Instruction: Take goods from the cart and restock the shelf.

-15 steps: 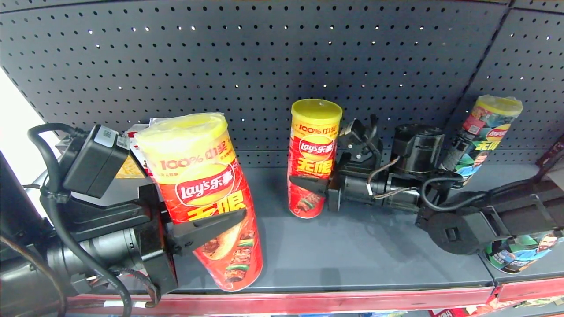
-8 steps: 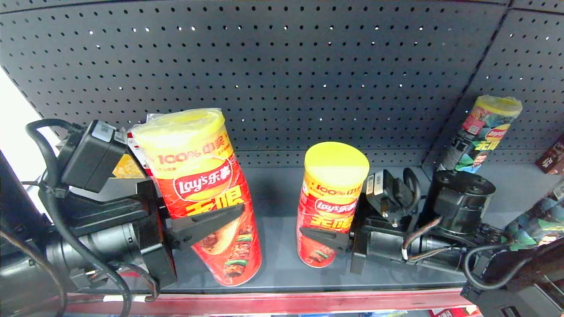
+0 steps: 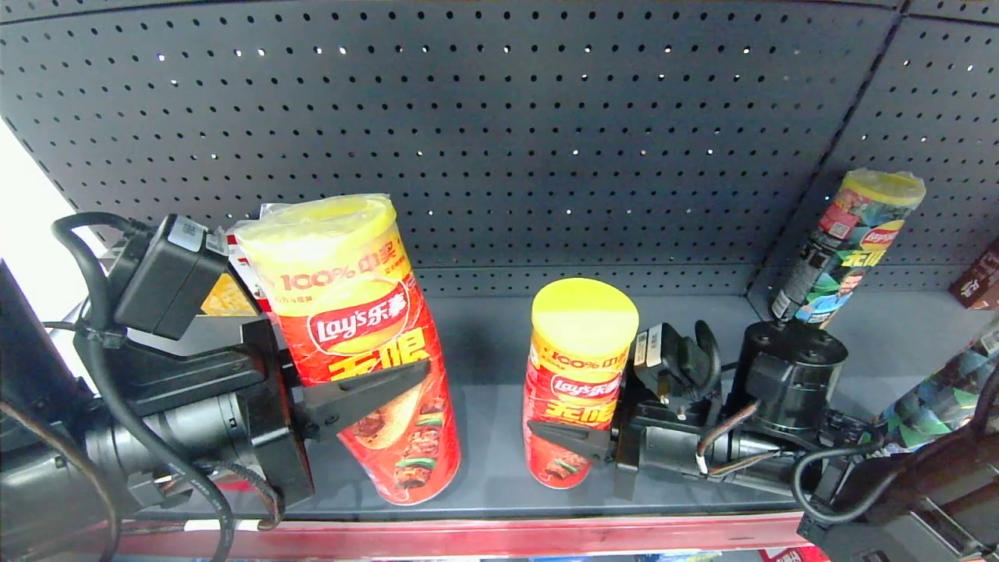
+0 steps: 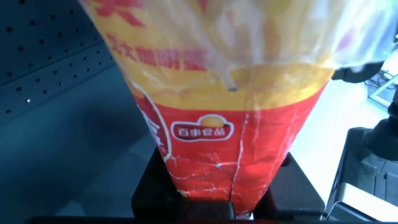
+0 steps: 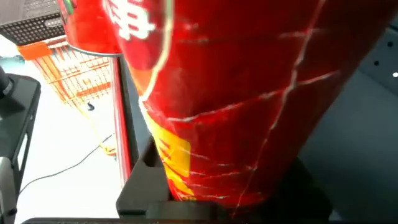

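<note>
Two red chip cans with yellow lids are between my gripper jaws over the grey shelf (image 3: 499, 468). The larger-looking can (image 3: 351, 336), wrapped in clear film, leans slightly near the shelf's front left, and my left gripper (image 3: 375, 378) is shut on its lower half. In the left wrist view this can (image 4: 230, 124) rises straight out of the jaws. The second can (image 3: 577, 375) stands upright at the front centre with my right gripper (image 3: 574, 429) opening around its lower part. The right wrist view has that can (image 5: 249, 112) close up. Whether either base touches the shelf is unclear.
A pegboard back wall (image 3: 499, 117) closes the shelf, and a red strip (image 3: 468, 537) runs along its front edge. A green-and-black can (image 3: 855, 242) leans at the back right, another (image 3: 936, 398) lies lower right. A small box (image 3: 222, 293) sits behind the left can. An orange cart (image 5: 74, 74) stands below.
My right gripper has brought its can from the back of the shelf toward the front edge and slightly lower. The left gripper and its can have hardly shifted.
</note>
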